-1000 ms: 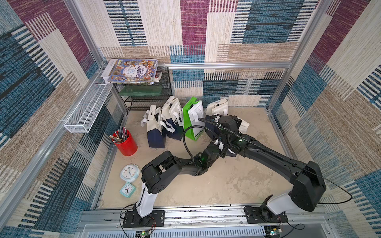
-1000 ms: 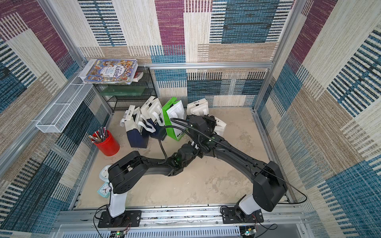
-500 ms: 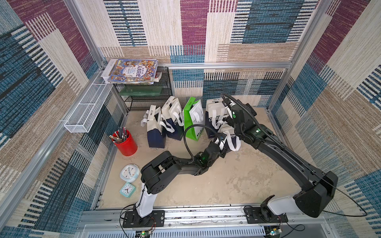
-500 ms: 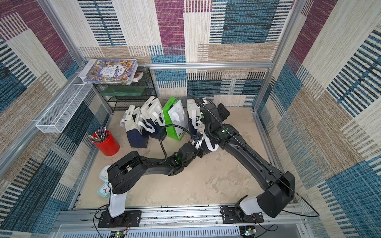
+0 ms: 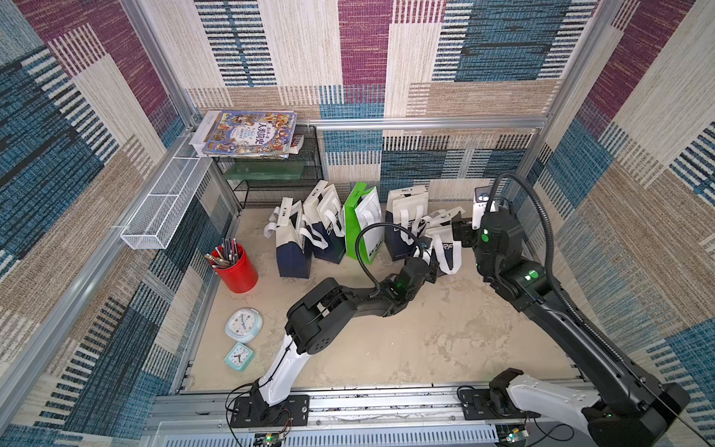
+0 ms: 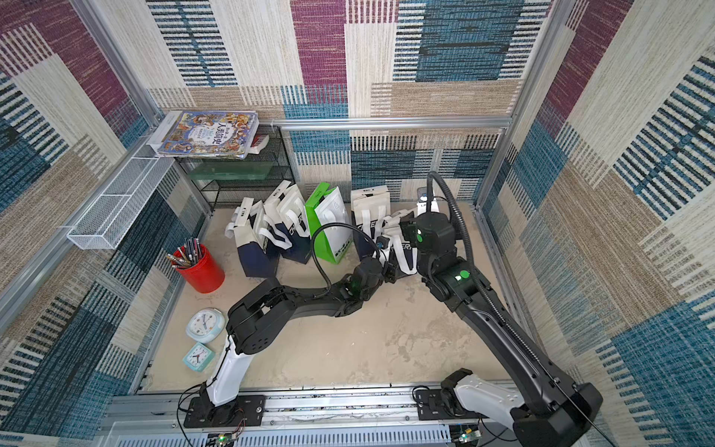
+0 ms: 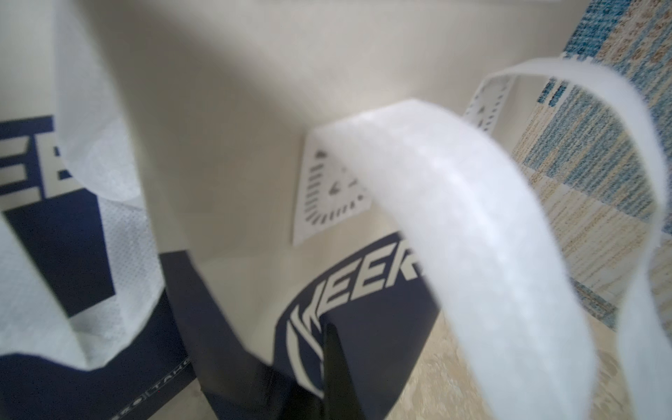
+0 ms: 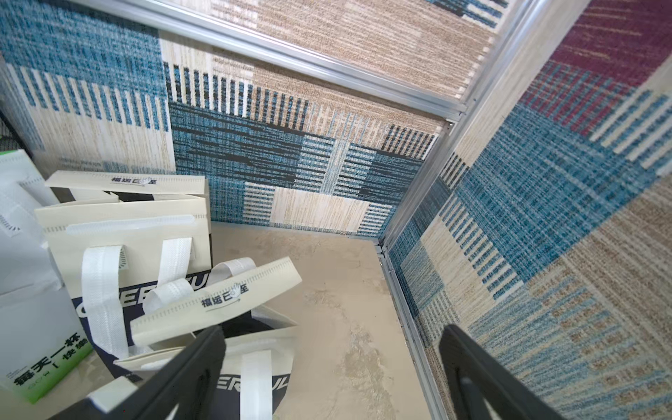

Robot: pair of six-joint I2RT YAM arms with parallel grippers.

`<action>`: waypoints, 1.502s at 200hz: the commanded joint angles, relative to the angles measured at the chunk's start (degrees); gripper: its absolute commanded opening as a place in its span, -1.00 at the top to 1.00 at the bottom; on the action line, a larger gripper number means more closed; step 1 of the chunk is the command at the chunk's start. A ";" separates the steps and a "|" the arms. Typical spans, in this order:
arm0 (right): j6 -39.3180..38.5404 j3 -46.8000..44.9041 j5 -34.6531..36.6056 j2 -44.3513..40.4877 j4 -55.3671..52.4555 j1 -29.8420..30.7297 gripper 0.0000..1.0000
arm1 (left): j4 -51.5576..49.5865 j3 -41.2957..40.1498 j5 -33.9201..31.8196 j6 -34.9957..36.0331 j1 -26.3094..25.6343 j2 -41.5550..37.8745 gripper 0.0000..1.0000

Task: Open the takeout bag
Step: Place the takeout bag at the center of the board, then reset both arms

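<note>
The right gripper [image 8: 334, 329] hangs wide open above the takeout bag [image 5: 445, 251] near the table's [image 5: 387, 348] back right corner. The left gripper [image 5: 431, 267] is closed at its base. Unheld, the flap [image 8: 218, 302] may sag shut.

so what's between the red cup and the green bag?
Two standing navy-and-white bags: the end bag nearer the cup, and the second bag beside the green bag. Both top views show it.
</note>
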 commanded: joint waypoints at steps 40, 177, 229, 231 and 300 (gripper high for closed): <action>8.15 -8.70 -8.44 -6.70 6.37 -4.28 -0.91 | -9.47 1.28 1.49 -2.94 0.03 0.39 0.27; 26.51 -28.85 1.79 -13.00 22.20 -16.07 -0.91 | -11.12 -35.53 10.81 19.51 1.06 -37.91 0.10; 35.21 -46.20 1.95 -14.79 42.47 -28.81 -0.91 | -15.76 -48.66 -11.06 21.86 6.04 -65.51 -0.26; 35.05 -46.44 1.92 -14.48 43.29 -29.00 -0.91 | -16.30 -49.02 -11.84 21.21 6.42 -66.37 -0.27; 19.00 -44.84 0.10 11.36 64.80 -25.96 -0.91 | -22.52 -58.09 -6.89 12.58 30.93 -78.82 -0.39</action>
